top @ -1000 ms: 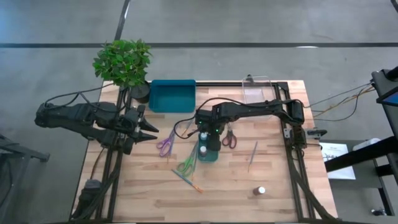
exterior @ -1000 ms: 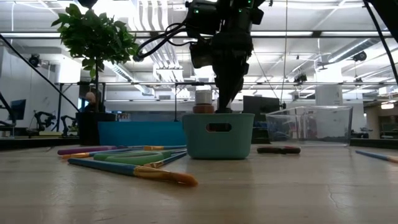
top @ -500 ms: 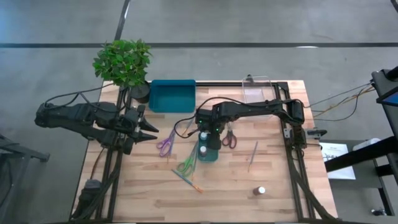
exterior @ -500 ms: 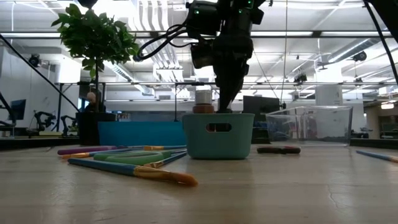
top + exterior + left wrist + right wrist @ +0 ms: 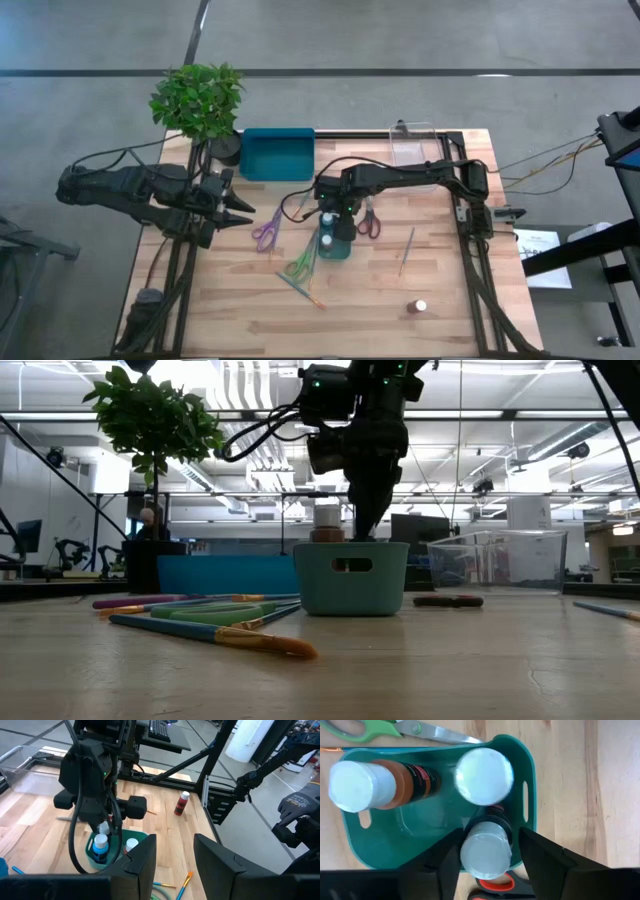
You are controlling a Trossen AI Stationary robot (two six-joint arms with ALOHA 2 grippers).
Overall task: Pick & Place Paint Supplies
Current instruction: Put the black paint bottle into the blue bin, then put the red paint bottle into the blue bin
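Observation:
My right gripper [image 5: 336,232] points down into a small teal bin [image 5: 336,252] at the table's middle. It is open, its fingers on either side of an upright white-capped pot [image 5: 486,851]. Two more pots [image 5: 484,776] [image 5: 352,786] are in the bin, the second tilted. A further pot [image 5: 420,306] stands on the table near the right front. Thin brushes [image 5: 407,250] [image 5: 302,291] and purple [image 5: 266,231], green [image 5: 299,265] and red [image 5: 369,220] scissors lie flat on the wood. My left gripper [image 5: 175,865] waits open at the left. My right gripper comes from above with one finger on each side of the pot's cap [image 5: 486,851], which stands upright in the bin's end. A gap shows between the cap and one finger [image 5: 540,865]. Whether the other finger [image 5: 447,865] touches it, I cannot tell.
A larger teal tray [image 5: 277,153] and a clear tray [image 5: 415,148] sit along the far edge, with a potted plant [image 5: 200,100] at the far left corner. Bare wood lies at the front between the brush and the lone pot. A gloved hand [image 5: 300,815] shows beyond the table.

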